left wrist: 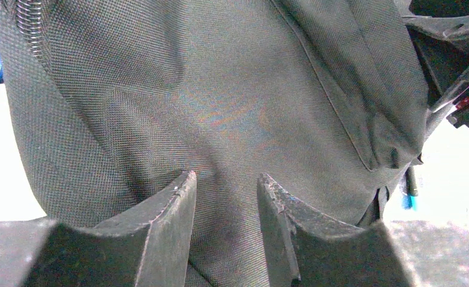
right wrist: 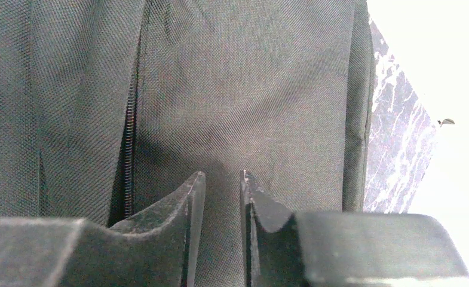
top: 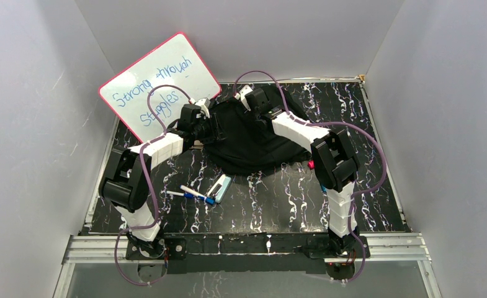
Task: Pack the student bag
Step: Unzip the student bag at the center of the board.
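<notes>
The student bag (top: 244, 146), a black soft backpack, lies crumpled at the back middle of the marbled table (top: 278, 205). My left gripper (top: 200, 112) is at the bag's left edge. In the left wrist view the bag's weave (left wrist: 220, 89) fills the frame and lies beyond the fingers of the left gripper (left wrist: 226, 176), which stand apart. My right gripper (top: 250, 96) is at the bag's far top edge. Its jaws (right wrist: 221, 173) stand narrow, parted over bag fabric (right wrist: 250, 78) beside a zipper line (right wrist: 127, 149).
A pink-framed whiteboard (top: 157, 87) with blue writing leans at the back left. Pens (top: 194, 194) and a small pale case (top: 219, 186) lie in front of the bag. White walls close in three sides.
</notes>
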